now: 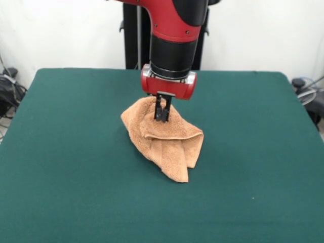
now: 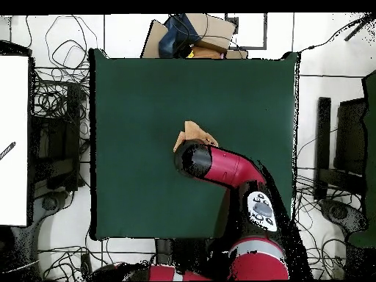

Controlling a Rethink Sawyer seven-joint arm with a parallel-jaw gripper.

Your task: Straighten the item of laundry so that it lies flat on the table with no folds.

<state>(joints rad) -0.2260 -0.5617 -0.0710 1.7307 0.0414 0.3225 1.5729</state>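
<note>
The dark green table (image 1: 66, 192) fills the foreground of the front view, its felt-like surface bare toward the near edge. Near the middle of it lies the towel (image 1: 172, 147), a light orange-tan terry cloth bunched into a folded heap: one layer doubles over another, a thick rolled fold runs across its middle, and a loose corner points toward the camera. The far upper part of the heap rises a little toward the gripper (image 1: 161, 117).

The gripper comes straight down from the red and black arm (image 1: 174, 30), its dark fingers set close together and held a little above the towel near the heap's far edge. They appear to have no cloth between them, with the jaws narrow.

In the overhead view the arm (image 2: 220, 167) reaches from the bottom toward the table's centre and covers most of the towel (image 2: 195, 134); only a small tan patch shows beyond the wrist. The table (image 2: 139, 95) is otherwise clear green cloth.
</note>
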